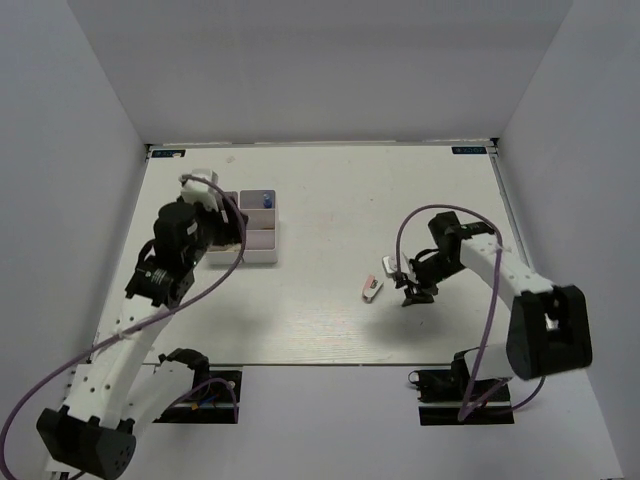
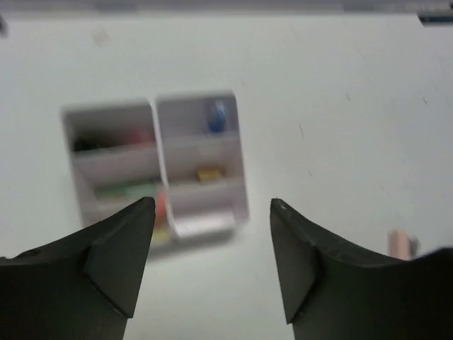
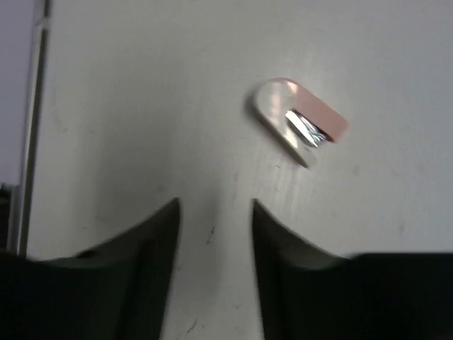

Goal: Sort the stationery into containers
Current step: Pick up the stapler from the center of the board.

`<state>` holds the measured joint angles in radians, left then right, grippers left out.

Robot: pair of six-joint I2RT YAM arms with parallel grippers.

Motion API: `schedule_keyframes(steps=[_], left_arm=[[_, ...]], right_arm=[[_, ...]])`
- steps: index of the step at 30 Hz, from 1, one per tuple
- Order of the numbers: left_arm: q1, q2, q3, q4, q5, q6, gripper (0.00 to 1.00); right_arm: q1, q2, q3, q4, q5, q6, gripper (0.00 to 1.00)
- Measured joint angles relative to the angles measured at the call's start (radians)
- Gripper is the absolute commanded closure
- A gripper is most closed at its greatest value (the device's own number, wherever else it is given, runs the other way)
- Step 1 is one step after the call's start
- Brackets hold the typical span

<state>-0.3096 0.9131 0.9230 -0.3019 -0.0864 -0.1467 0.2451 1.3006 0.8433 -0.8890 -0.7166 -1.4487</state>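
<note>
Where the left arm folds up from its base over the left side of the table [image 1: 340, 190], we find the box [image 1: 262, 228] beneath it. Its long side runs away from the arms, and it has two columns of three open compartments. It looks white with a faint pink tint. In the blurred left wrist view a blue-capped tube [image 2: 217, 115] stands in the far right compartment. A yellowish bit [image 2: 209, 173] lies in the middle right one, and a green shape [image 2: 126, 190] in the left column. The left gripper [image 2: 212, 202] hangs above the box, jaws spread wide with nothing between them.

Further right, a small pink piece [image 1: 371, 289] lies flat on the table, slanted, its far end leaning right. One end is rounded, and a shiny metal part sits on it. Just right of it, not touching, the right gripper [image 3: 216, 205] points down from a forearm reaching leftward off a raised elbow. Its jaws stand apart and empty.
</note>
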Motion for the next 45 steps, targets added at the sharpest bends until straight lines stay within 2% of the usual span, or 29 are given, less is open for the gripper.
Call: schedule_keyframes(steps=[1,2,5,8,17,22,24,26,27,30,34,41,43,45], left_arm=[[0.0,-0.029,-0.022,-0.044,0.029,-0.017,0.12],[0.0,-0.061,-0.063,-0.088,0.055,-0.03,0.09],[0.001,-0.143,-0.232,-0.204,0.09,-0.052,0.04],[0.005,-0.164,-0.303,-0.316,0.087,-0.056,0.0],[0.03,-0.252,-0.309,-0.343,0.092,-0.069,0.0],[0.031,-0.261,-0.309,-0.345,0.091,-0.069,0.0],[0.031,-0.266,-0.309,-0.345,0.091,-0.07,0.0],[0.031,-0.266,-0.309,-0.345,0.091,-0.069,0.0],[0.031,-0.266,-0.309,-0.346,0.091,-0.069,0.0],[0.031,-0.266,-0.309,-0.349,0.091,-0.069,0.0],[0.031,-0.266,-0.309,-0.35,0.091,-0.069,0.0],[0.031,-0.289,-0.309,-0.352,0.071,-0.069,0.0],[0.031,-0.301,-0.309,-0.352,0.063,-0.069,0.0],[0.031,-0.31,-0.309,-0.352,0.053,-0.069,0.0]], right_arm=[[0.001,0.049,0.019,-0.069,0.001,-0.105,0.23],[0.002,0.102,0.041,-0.122,0.0,-0.174,0.1],[0.009,0.247,0.121,-0.23,-0.01,-0.356,0.1],[0.026,0.275,0.137,-0.215,-0.026,-0.434,0.1],[0.179,0.359,0.172,-0.067,0.012,-0.51,0.14],[0.259,0.396,0.175,0.074,0.102,-0.522,0.15],[0.284,0.408,0.174,0.127,0.143,-0.523,0.19],[0.299,0.414,0.175,0.153,0.17,-0.523,0.26],[0.306,0.413,0.175,0.161,0.191,-0.522,0.37],[0.318,0.414,0.177,0.164,0.233,-0.526,0.56],[0.32,0.417,0.198,0.131,0.292,-0.528,0.73],[0.325,0.417,0.216,0.055,0.354,-0.53,0.83],[0.336,0.417,0.245,0.027,0.36,-0.494,0.85],[0.356,0.417,0.305,0.013,0.376,-0.417,0.93]])
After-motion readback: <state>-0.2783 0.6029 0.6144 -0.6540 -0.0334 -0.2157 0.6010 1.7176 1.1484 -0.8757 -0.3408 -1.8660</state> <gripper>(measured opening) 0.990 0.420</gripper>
